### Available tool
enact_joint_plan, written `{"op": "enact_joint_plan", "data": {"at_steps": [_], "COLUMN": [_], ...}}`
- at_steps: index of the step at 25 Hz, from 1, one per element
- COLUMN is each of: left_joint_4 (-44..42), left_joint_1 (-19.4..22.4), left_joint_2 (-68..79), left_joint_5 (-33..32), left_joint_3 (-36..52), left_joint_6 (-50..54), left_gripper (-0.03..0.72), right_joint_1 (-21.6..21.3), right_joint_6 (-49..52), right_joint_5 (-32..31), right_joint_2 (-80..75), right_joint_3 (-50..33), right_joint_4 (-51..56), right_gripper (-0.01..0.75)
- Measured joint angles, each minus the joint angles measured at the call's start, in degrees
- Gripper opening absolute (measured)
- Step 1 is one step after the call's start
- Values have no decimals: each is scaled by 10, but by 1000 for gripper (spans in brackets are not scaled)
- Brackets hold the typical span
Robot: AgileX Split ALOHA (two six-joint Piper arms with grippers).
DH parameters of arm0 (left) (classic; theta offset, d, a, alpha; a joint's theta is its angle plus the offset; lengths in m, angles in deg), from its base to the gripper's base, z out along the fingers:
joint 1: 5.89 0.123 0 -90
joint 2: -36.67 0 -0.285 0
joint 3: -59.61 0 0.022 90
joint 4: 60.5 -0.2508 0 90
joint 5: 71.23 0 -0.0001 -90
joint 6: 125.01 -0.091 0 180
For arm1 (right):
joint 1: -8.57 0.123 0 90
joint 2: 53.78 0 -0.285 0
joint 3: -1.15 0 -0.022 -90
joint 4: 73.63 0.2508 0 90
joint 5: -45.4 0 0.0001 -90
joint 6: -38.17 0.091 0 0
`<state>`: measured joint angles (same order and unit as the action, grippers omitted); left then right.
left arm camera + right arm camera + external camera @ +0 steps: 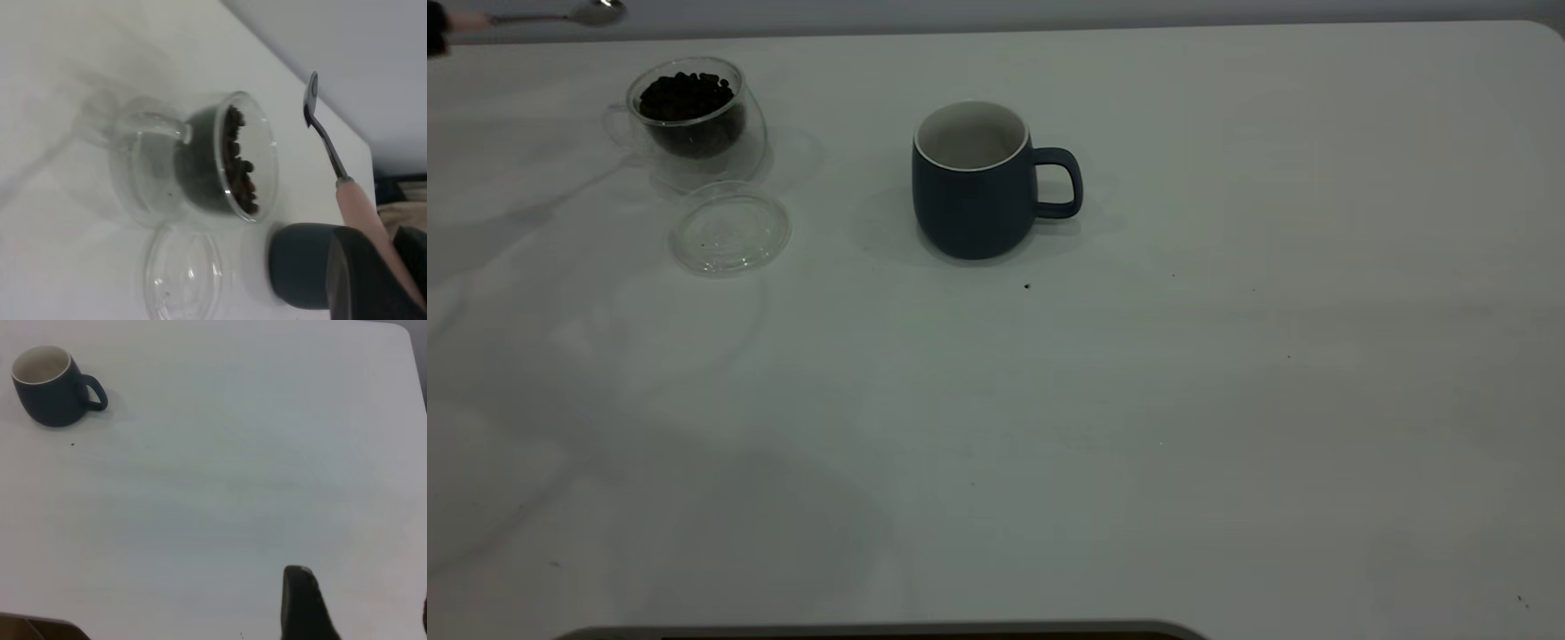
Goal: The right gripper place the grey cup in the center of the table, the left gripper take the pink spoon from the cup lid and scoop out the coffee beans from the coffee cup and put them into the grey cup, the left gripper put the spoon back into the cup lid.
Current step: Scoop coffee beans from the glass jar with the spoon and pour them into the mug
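The grey cup stands upright and empty near the table's middle, its handle to the right. It also shows in the left wrist view and the right wrist view. The glass coffee cup, full of dark beans, stands at the far left. Its clear lid lies flat in front of it with nothing on it. My left gripper is at the far left corner, shut on the spoon's pink handle. The spoon's metal bowl hangs in the air behind the coffee cup. My right gripper is open and empty, far right of the grey cup.
The white table has a few dark specks, one just in front of the grey cup. A dark edge runs along the table's near side.
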<state>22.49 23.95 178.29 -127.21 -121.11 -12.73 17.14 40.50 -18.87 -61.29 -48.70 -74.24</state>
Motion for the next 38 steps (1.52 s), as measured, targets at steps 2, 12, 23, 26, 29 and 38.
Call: {"op": "enact_joint_plan", "data": {"at_steps": [2,12,23,26,29,38], "left_joint_4": [-16,-42,-102,-105,-105,-113], "left_joint_1": [-16,-59,-64,-64,-64,-64], "left_joint_2": [27,81,84,84,84,84], "left_joint_5": [-2,23,35,30,26,-2], "left_joint_3": [-30,-100,-101,-101,-101,-101], "left_joint_6": [10,23,43,58,73,110], "left_gripper": [134,134,134,134,134,134], "right_joint_1": [0,0,0,0,0,0], "right_joint_6": [0,0,0,0,0,0], "right_joint_5": [0,0,0,0,0,0], "right_joint_2": [0,0,0,0,0,0], "right_joint_3": [0,0,0,0,0,0], "right_joint_4": [0,0,0,0,0,0], "right_gripper": [456,456,456,456,456,456]}}
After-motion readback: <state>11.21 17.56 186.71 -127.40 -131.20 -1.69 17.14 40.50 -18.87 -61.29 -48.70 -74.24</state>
